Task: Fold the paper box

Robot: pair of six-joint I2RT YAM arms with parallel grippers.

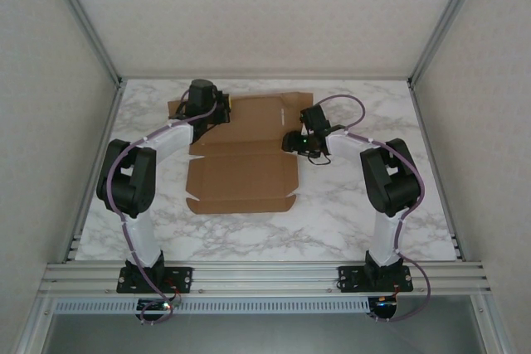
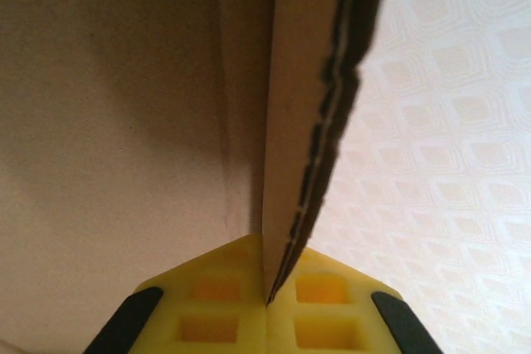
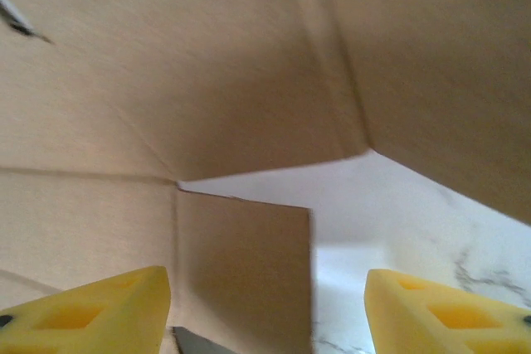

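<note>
Marble table, white walls. My left pincer is closed tight on the box, its raised edge straight ahead. My right pincer stands wide, cardboard just ahead and above.

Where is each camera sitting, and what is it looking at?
Top external: above and behind, looking down at the marble table, both arms and the paper box.
Left wrist: on the left arm, facing the box up close; left jaws pinch its edge.
Right wrist: on the right arm, facing the box's flaps; right jaws apart.
All views share the box.
</note>
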